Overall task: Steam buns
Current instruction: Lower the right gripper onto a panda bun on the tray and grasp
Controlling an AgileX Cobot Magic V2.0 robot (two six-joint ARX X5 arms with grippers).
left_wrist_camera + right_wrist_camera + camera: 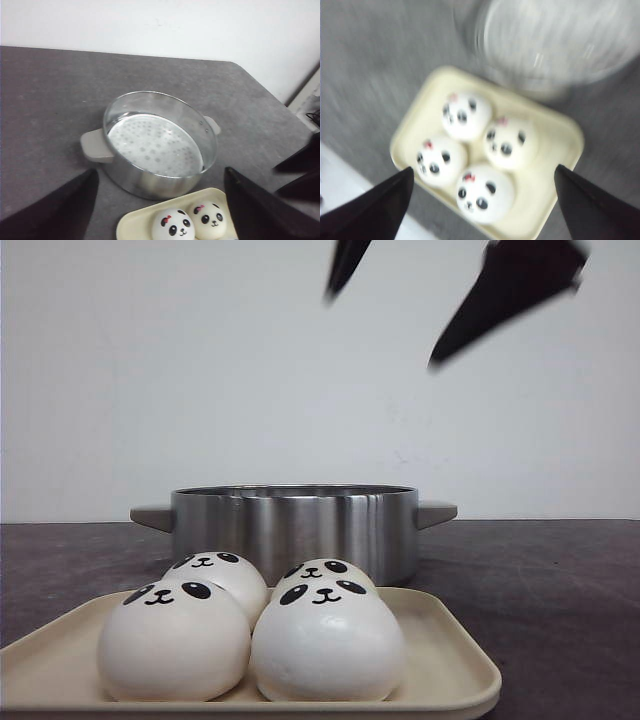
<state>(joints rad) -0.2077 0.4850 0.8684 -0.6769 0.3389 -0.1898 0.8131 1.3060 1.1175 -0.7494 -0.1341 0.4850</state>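
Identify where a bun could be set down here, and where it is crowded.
Free: the steamer pot, its perforated floor bare, and the dark table on either side of it. Crowded: the cream tray, where four buns cluster together.

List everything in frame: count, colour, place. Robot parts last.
buns: four, white with black panda faces and small red bows, clustered on the tray
tray: one, cream, on the table nearest the robot
steamer pot: one, steel with grey handles, perforated plate inside, behind the tray, no buns in it
table: one, dark grey
left hand: black fingers spread, above the pot and tray
right hand: black fingers spread, over the tray, view blurred
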